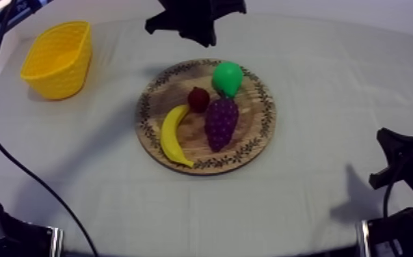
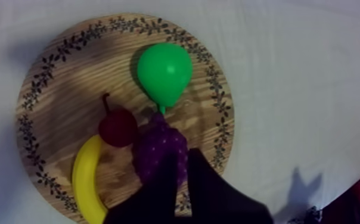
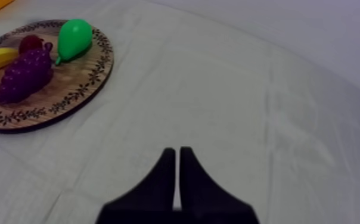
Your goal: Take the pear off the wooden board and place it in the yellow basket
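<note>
The green pear (image 1: 227,77) lies on the far side of the round wooden board (image 1: 257,130), stem toward the purple grapes (image 1: 221,122). Seen from the left wrist, the pear (image 2: 165,70) lies just beyond the grapes (image 2: 161,149). My left gripper (image 2: 184,158) is shut on nothing and hangs by the board's far rim, its tips short of the grapes. From above, that left gripper (image 1: 208,35) hovers past the board's far rim. The yellow basket (image 1: 57,59) stands at the far left. My right gripper (image 3: 177,152) is shut and rests low at the right (image 1: 388,161), well away from the board (image 3: 69,95).
A banana (image 1: 171,135) and a small red fruit (image 1: 197,99) share the board with the pear and grapes. Bare cloth lies between the board and the basket, and also right of the board.
</note>
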Tool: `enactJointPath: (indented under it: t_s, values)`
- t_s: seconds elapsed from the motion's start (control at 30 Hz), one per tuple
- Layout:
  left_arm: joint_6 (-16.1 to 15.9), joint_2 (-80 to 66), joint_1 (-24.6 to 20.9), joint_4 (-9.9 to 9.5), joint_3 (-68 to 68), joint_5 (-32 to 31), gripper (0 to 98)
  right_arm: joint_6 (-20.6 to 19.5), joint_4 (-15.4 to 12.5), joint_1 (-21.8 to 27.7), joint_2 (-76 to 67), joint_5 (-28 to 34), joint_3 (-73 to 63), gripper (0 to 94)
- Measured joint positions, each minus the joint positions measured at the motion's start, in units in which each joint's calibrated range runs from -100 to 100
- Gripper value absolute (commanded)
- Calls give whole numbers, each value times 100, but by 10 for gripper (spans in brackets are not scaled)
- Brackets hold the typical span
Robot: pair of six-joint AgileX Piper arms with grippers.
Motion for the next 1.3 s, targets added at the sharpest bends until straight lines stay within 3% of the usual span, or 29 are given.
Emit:
enactJointPath:
  t_s: [0.27,0.53,0.87,1.3]
  values:
    - [145,173,24,-153,-592,462,326,0,0,0,0,0,0,4]
    - [113,295,25,-134,-643,567,543,0,0,0,0,0,0,4]
    - [290,412,46,-190,-560,626,836,-10,0,0,0,0,0,4]
    - [335,1117,53,-135,-1247,624,953,-4,0,0,0,0,0,4]
